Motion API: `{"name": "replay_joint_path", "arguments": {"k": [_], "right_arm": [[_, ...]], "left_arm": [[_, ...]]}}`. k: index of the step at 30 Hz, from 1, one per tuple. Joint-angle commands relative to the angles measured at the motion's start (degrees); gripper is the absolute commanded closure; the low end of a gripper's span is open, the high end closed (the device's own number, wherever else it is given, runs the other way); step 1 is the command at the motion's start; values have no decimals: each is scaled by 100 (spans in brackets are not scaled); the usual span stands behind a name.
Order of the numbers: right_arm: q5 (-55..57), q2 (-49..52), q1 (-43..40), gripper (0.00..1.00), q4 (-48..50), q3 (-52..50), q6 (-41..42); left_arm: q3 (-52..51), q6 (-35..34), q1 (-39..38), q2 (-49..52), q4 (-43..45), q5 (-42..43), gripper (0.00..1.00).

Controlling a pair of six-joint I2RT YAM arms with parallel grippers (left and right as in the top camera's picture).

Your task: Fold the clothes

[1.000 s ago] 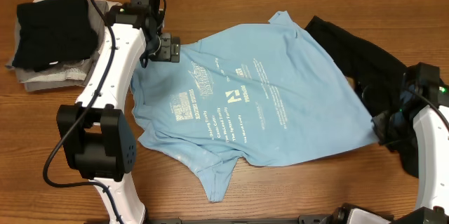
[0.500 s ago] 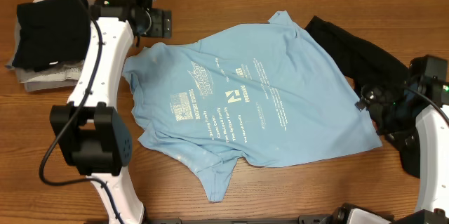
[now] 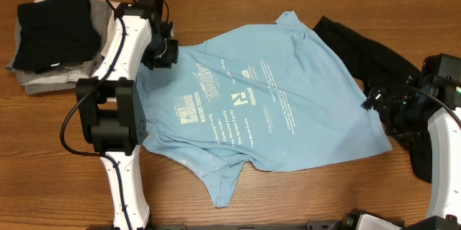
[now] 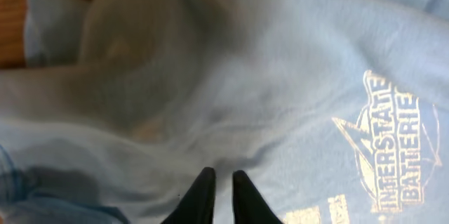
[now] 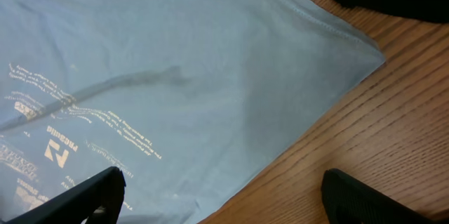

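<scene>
Step in hand: judged to be spreading the light blue T-shirt (image 3: 288, 107) flat; no fold has been made yet.
T-shirt position: laid print-up across the middle of the table (image 3: 310, 201), skewed, with a bunched flap at its near edge.
Left claw: the left gripper (image 4: 219, 178) is set low on the shirt's far-left edge, jaws drawn nearly together. Whether cloth is caught between them cannot be told.
Right claw: the right gripper (image 5: 223, 177) is held wide and empty above the shirt's right corner, where cloth meets bare wood.
Other clothes: a black garment (image 3: 360, 50) lies along the shirt's right edge, touching it. A folded pile (image 3: 50, 32) sits at the far-left corner, well apart from the right arm.
Method advised: the cloth should be pinched close to its edge at each end. The two ends should then be drawn apart evenly and kept low, so that wrinkles are pulled out rather than lifted.
Caution: the black garment should be kept out of the right pinch.
Check: the print should lie smooth before any fold is begun.
</scene>
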Motion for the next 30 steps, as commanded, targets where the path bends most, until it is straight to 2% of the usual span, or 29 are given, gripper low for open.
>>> {"name": "replay_joint_path", "arguments": {"k": [1,4,8,13,18,24,27,30], "right_arm": [[-68,-136,-11,8,39,149,-66],[-70,-136,-11,9,57,149,-66],[-184,-136,-9,10,140,149,-63],[-221,-133,-9,11,232,149,-63],[-219,-133,63,12,369,149,-66],[-216,-133,317,12,691,149,-66],[-216,-133,417,12,905,149,-63],[-216,-133,426,11,1047,162,-63]], "left_arm": [[-35,-39,-11,302,-35,24,92],[-35,-63,-9,494,33,17,96],[-35,-382,-7,710,319,-490,96],[-35,-402,35,914,811,-710,96],[-35,-404,151,1067,1794,-970,96],[-35,-291,227,1102,3388,-1268,96],[46,-208,223,1099,3720,-1268,73],[391,-203,170,1075,3276,-1266,49]]}}
